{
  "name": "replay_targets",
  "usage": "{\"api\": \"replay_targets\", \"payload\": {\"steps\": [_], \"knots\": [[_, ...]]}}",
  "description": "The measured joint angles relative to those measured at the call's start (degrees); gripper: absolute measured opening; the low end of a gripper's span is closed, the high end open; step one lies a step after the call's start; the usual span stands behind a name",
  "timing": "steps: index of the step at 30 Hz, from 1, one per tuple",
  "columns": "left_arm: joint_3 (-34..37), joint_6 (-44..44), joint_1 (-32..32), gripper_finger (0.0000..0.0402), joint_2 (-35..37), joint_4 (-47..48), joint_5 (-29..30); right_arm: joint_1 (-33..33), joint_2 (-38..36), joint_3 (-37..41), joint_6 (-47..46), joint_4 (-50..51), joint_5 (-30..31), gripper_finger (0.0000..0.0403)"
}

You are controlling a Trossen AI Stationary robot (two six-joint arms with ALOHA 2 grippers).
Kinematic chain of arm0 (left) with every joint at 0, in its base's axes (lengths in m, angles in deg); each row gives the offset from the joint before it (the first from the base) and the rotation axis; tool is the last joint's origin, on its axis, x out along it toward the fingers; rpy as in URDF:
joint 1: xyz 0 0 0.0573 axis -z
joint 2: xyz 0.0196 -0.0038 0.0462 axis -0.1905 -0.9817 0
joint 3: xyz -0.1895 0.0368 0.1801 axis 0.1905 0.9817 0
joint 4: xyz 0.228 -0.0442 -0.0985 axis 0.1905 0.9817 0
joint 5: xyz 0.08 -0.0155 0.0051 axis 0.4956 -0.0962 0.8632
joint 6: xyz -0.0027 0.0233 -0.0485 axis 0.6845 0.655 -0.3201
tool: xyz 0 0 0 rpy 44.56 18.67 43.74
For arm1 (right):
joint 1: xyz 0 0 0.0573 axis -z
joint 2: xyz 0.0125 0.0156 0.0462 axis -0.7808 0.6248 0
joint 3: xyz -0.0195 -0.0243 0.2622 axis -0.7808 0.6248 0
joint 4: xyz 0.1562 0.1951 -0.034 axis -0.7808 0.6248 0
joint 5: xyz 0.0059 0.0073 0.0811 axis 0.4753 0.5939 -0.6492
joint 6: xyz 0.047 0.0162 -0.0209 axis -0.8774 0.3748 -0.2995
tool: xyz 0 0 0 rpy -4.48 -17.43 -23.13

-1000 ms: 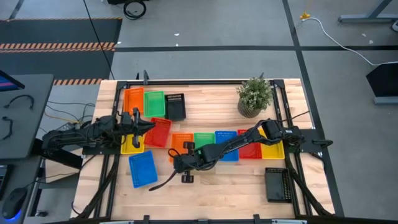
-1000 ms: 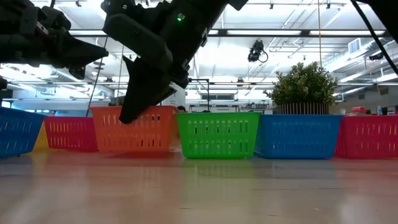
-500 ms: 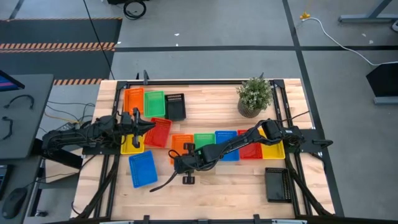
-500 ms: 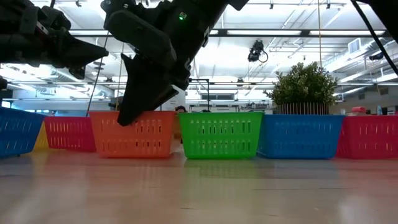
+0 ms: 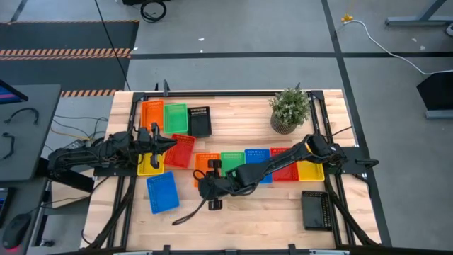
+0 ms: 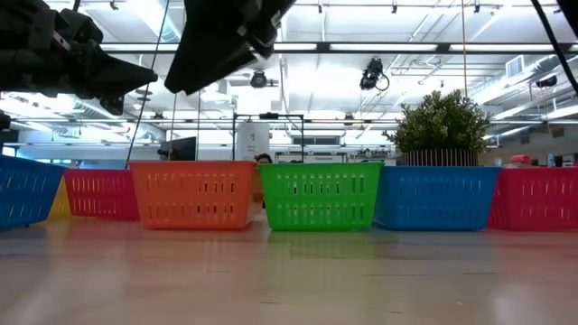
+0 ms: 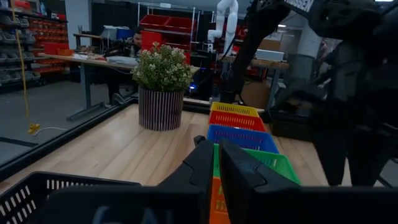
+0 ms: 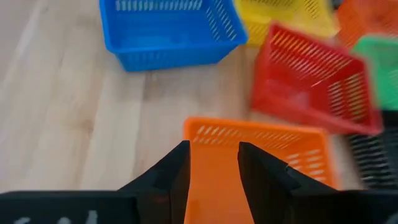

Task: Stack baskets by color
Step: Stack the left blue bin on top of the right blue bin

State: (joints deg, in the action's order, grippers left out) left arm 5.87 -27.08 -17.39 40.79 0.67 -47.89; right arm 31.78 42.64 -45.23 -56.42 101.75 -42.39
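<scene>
A row of baskets stands mid-table: orange (image 5: 206,161), green (image 5: 232,159), blue (image 5: 257,155), red (image 5: 286,170) and yellow (image 5: 311,171). My right gripper (image 8: 213,163) hovers open just above the orange basket (image 8: 249,155), reaching from the table's right; the low view shows it (image 6: 221,45) well clear of the basket rims. My left gripper (image 5: 168,142) waits shut and holds nothing, level above the tilted red basket (image 5: 182,150) at the left. Nearby lie a yellow (image 5: 149,165) and a blue basket (image 5: 163,193).
Orange (image 5: 151,113), green (image 5: 175,117) and black (image 5: 200,121) baskets line the far left. Another black basket (image 5: 315,210) lies near the right front corner. A potted plant (image 5: 289,110) stands at the far right. Bare wood lies along the front edge.
My right gripper has opened and risen up from the orange basket's near left corner, toward the top of the low view. The orange basket has settled flat on the table in its row. My left arm has kept still.
</scene>
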Motion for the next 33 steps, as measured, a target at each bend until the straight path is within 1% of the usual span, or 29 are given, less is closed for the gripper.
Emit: {"api": "replay_targets", "payload": {"steps": [2,5,10,13,16,19,22,25,28,30,33], "knots": [[0.0,0.0,0.0,0.0028,0.0,0.0,0.0,-1.0,0.3,0.0,1.8,-0.9,2.8,0.0139],[0.0,0.0,0.0,0.0028,0.0,0.0,0.0,-2.2,0.4,2.1,3.1,-4.6,4.4,0.0138],[0.0,0.0,0.0,0.0035,0.0,0.0,0.0,-3.7,-0.8,12.1,6.0,-16.2,4.9,0.0136],[0.0,0.0,0.0,0.0036,0.0,0.0,0.0,-4.6,-3.1,16.9,4.9,-22.3,5.6,0.0134],[0.0,0.0,0.0,0.0033,0.0,0.0,0.0,-6.1,-5.8,21.9,3.0,-26.0,7.4,0.0131],[0.0,0.0,0.0,0.0028,0.0,0.0,0.0,-8.9,-10.3,28.7,2.4,-30.8,11.9,0.0129],[0.0,0.0,0.0,0.0029,0.0,0.0,0.0,-11.7,-15.7,37.5,0.1,-36.7,16.0,0.0126],[0.0,0.0,0.0,0.0033,0.0,0.0,0.0,-14.3,-21.5,46.1,-3.1,-42.7,16.7,0.0124],[0.0,0.0,0.0,0.0037,0.0,0.0,0.0,-17.0,-28.4,52.9,-4.7,-47.8,16.8,0.0123],[0.0,0.0,0.0,0.0038,0.0,0.0,0.0,-18.8,-32.8,56.5,-5.3,-49.0,17.1,0.0122],[0.0,0.0,0.0,0.0037,0.0,0.0,0.0,-21.9,-39.7,60.6,-5.6,-49.5,19.2,0.0122]]}}
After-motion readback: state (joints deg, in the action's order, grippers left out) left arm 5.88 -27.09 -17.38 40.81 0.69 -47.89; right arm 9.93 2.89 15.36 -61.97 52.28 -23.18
